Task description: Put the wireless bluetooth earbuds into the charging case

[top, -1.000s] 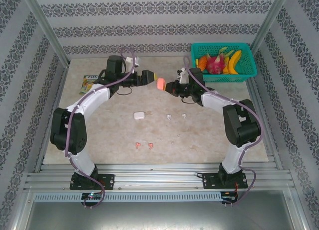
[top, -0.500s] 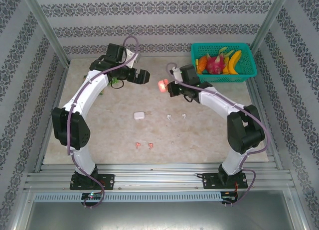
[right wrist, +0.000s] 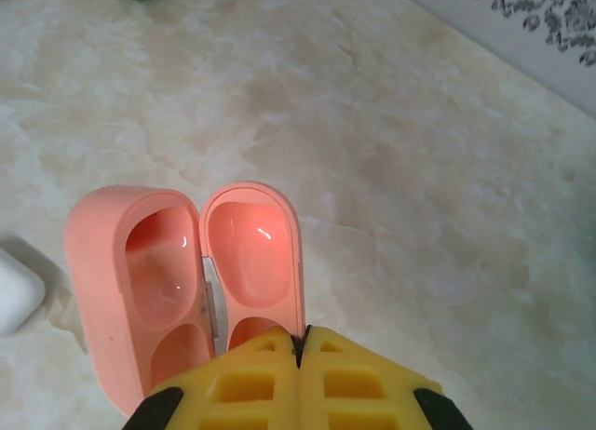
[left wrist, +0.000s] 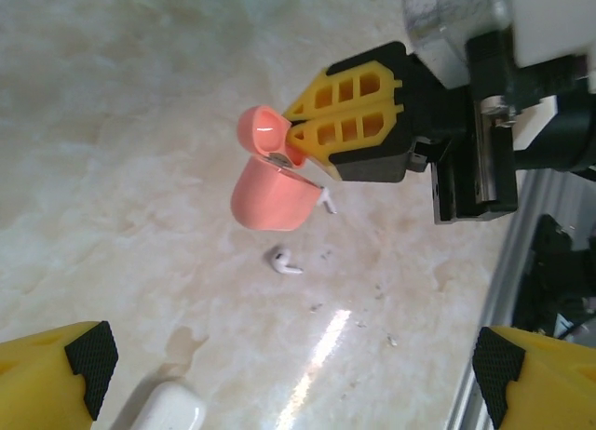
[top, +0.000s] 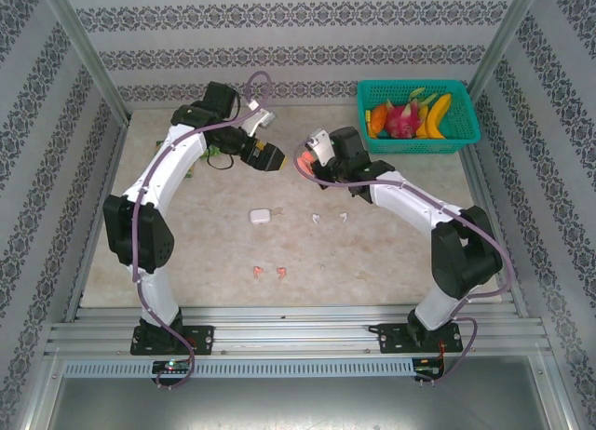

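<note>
An open salmon-pink charging case [right wrist: 140,290] hangs above the table, and my right gripper [right wrist: 300,342] is shut on the edge of its lid [right wrist: 253,258]. Both hollows of the case look empty. From above, the case [top: 302,158] sits between my right gripper [top: 313,165] and my open left gripper [top: 271,159], which stands a short way left of it and holds nothing. In the left wrist view the pink case [left wrist: 270,193] hangs over two white earbuds [left wrist: 284,261]. Two white earbuds [top: 317,218] and two pink earbuds [top: 254,273] lie on the table.
A shut white case [top: 259,216] lies mid-table, also at the bottom of the left wrist view as a white case [left wrist: 168,411]. A teal basket [top: 424,146] of fruit stands at the back right. A green packet [top: 197,156] lies under the left arm.
My left gripper has drawn back from the pink case and swung to point down and right. The right wrist has turned while it keeps the case at about the same spot.
</note>
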Tool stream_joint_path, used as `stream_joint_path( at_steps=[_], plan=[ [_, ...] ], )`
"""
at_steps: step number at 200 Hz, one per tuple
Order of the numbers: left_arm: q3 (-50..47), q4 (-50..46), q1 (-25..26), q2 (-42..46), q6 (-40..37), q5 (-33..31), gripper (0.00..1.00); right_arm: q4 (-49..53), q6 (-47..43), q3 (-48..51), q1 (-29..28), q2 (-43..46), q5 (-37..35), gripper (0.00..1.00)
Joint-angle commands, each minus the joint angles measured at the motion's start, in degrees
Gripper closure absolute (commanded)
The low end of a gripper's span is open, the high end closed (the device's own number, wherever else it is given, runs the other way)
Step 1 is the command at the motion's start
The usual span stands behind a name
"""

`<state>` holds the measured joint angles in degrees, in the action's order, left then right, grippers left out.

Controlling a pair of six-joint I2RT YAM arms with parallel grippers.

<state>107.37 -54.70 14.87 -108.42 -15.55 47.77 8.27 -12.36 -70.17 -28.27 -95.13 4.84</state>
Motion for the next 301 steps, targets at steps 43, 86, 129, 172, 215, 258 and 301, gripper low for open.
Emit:
stream_joint_path(
  at_steps=[43, 86, 129, 172, 215, 258, 301],
  plan=[
    [5.6, -10.1, -0.4, -6.2, -6.7, 10.2, 0.06, -2.4, -3.8, 4.4, -0.2, 6.6, 7.4, 1.0],
    [8.0, -11.9, 1.1, -8.8, -7.6, 10.5, 0.13, -2.1, -4.4, 3.8, -1.7, 7.0, 7.3, 1.0],
    [9.8, -14.0, 2.9, -11.5, -8.8, 9.8, 0.27, -1.4, -5.1, 2.9, -3.4, 6.7, 6.4, 1.0],
    [10.0, -15.0, 3.5, -12.2, -9.4, 10.1, 0.39, -0.9, -5.6, 2.8, -3.8, 6.9, 6.7, 1.0],
    [9.3, -16.1, 3.6, -12.2, -10.7, 10.9, 0.48, -0.1, -6.5, 2.7, -3.7, 7.2, 6.4, 1.0],
    [8.7, -16.8, 3.8, -12.3, -11.3, 12.3, 0.55, 0.1, -6.7, 2.5, -3.6, 7.3, 6.4, 1.0],
    [8.4, -17.6, 4.3, -12.3, -12.0, 12.9, 0.58, 0.1, -6.6, 2.4, -3.5, 7.5, 7.0, 1.0]
  ],
)
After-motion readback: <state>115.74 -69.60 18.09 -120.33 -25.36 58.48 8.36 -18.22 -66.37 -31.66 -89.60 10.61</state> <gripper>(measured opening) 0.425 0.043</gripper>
